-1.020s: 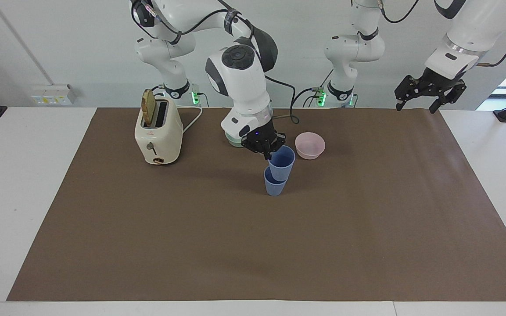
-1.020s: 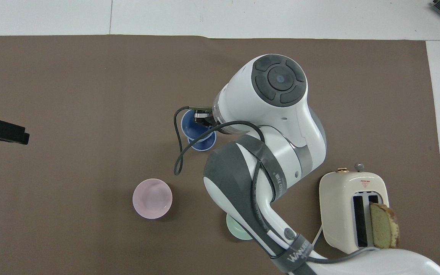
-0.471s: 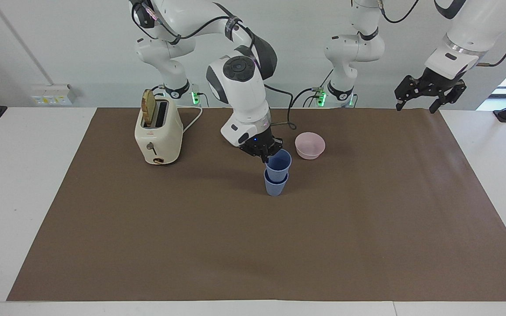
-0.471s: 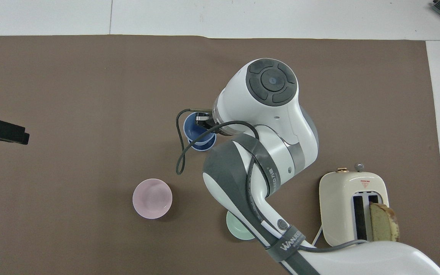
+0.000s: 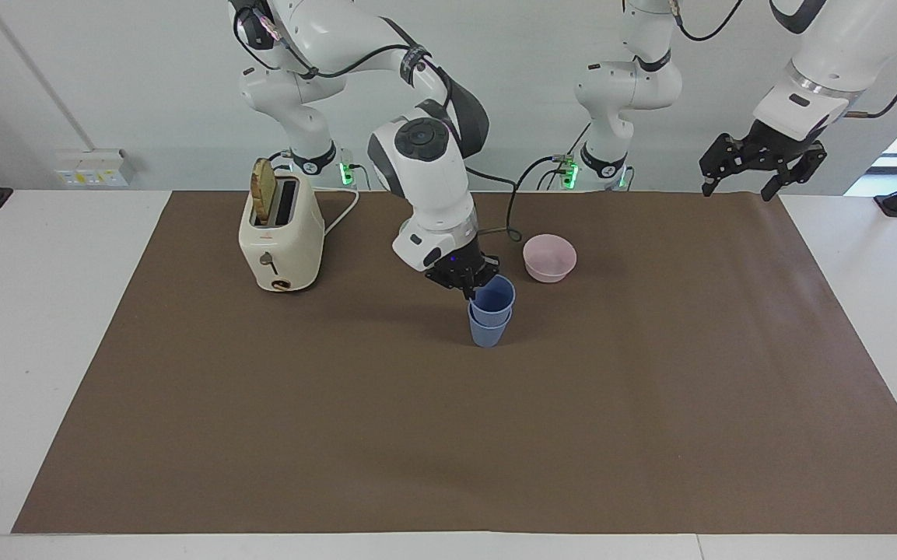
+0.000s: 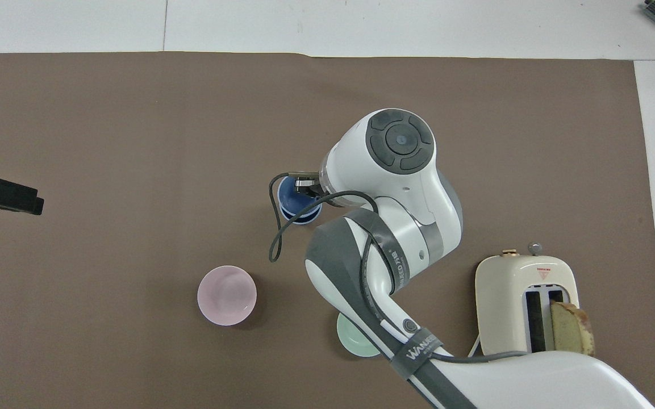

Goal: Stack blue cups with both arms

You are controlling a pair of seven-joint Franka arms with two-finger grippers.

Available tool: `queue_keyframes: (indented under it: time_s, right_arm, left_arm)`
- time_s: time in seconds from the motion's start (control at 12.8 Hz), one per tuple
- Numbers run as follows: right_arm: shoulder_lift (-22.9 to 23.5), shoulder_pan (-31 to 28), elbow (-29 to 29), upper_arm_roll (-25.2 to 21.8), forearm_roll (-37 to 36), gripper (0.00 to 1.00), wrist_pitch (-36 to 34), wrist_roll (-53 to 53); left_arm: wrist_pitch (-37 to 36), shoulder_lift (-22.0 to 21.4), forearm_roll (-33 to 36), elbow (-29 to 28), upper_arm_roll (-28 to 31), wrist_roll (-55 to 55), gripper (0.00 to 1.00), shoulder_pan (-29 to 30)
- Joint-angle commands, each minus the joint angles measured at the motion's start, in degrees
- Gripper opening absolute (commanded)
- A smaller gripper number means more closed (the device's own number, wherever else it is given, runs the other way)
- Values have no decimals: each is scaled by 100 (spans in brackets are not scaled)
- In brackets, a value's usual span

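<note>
Above: right gripper (image 5: pixel 470 291) pinching the rim of the upper blue cup (image 5: pixel 493 300), nested in the lower blue cup (image 5: pixel 487 331).
Both cups stand mid-mat, farther from the robots than the pink bowl (image 5: pixel 549 257). Left gripper (image 5: pixel 738 187), jaws wide and empty, waits high over the mat's side at the left arm's end.

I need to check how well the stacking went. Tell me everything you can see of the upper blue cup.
The upper blue cup is a small, matte, tapered, handleless periwinkle tumbler that looks like plastic. It stands upright, open end up, nested in the lower blue cup, with its rim band above that cup's rim. The right end effector is shut on its rim.
</note>
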Motion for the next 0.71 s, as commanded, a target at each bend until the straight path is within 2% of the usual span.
queue_keyframes:
  time_s: [0.0, 0.08, 0.16, 0.24, 0.31, 0.39, 0.63]
  right_arm:
    - [-236, -79, -241, 43, 22, 26, 100, -53]
    - [-236, -61, -215, 43, 22, 33, 73, -27]
    - [-270, -53, -206, 43, 22, 48, 47, -26]
    - [-366, -70, -206, 34, 22, 74, 20, -35]
    - [-489, -96, -206, 25, 22, 83, -102, -26]
    - [-630, -157, -197, -1, 22, 100, -260, -26]
    - [-1156, -604, -188, -19, 13, 100, -804, -61]
  left_arm:
    - [-92, -46, -71, -13, 0, 24, 100, 37]
    - [-92, -46, -71, -13, 0, 24, 100, 37]
    - [-92, -46, -71, -13, 0, 24, 100, 37]
    - [-92, -46, -71, -13, 0, 24, 100, 37]
    - [-92, -46, -71, -13, 0, 24, 100, 37]
    - [-92, -46, -71, -13, 0, 24, 100, 37]
    - [-101, -46, -71, -4, 0, 24, 100, 46]
